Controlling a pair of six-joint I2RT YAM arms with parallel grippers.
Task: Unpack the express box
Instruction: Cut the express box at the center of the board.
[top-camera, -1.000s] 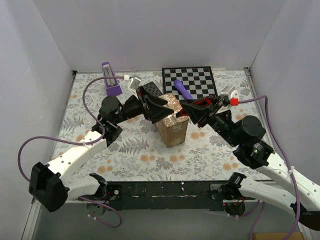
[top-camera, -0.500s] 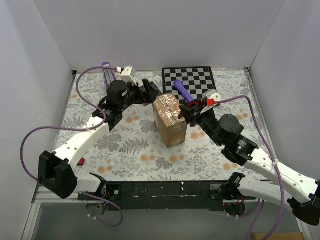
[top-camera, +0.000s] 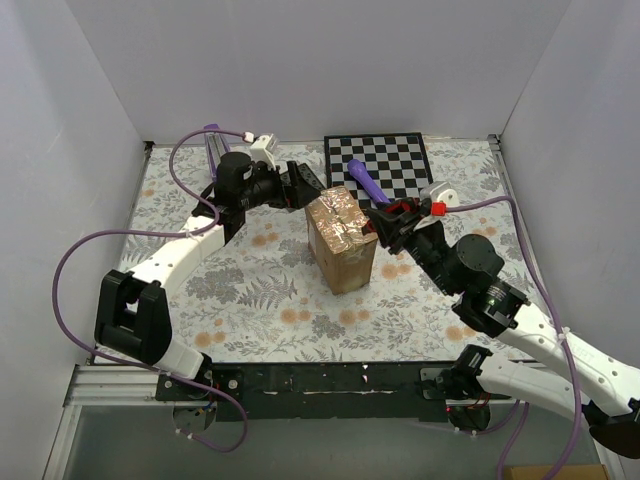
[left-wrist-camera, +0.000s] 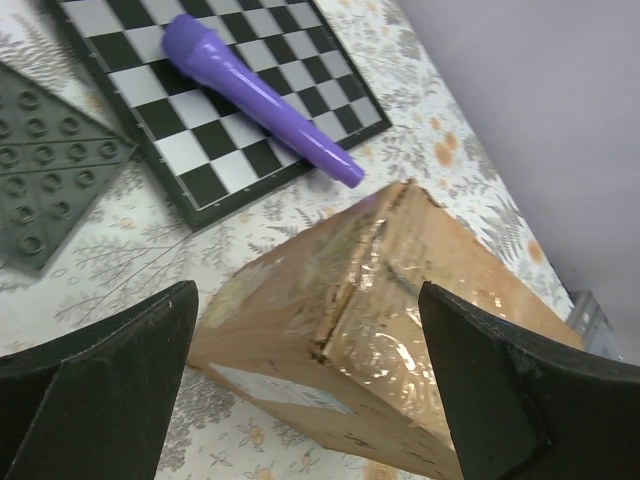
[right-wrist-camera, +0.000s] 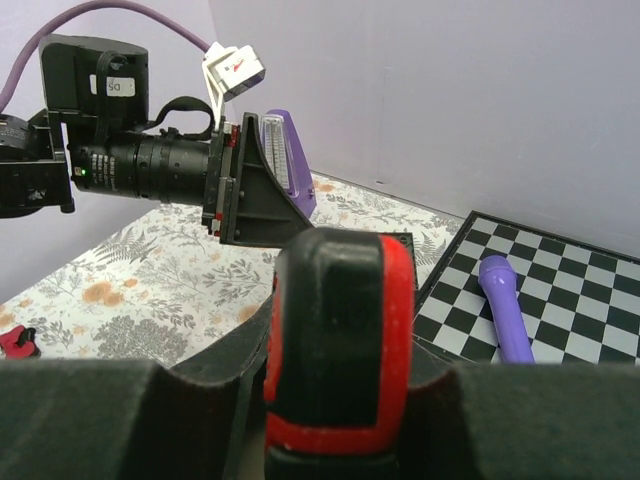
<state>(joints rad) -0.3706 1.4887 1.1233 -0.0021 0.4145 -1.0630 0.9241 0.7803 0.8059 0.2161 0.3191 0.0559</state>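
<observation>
express box (top-camera: 343, 245) upright between two reaching arms; left claw (top-camera: 305, 190) released, wide apart; right claw (top-camera: 385, 220) state unclear

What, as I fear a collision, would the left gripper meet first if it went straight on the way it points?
Probably the express box: it lies straight ahead of the open left gripper, though depth is unclear.
</observation>
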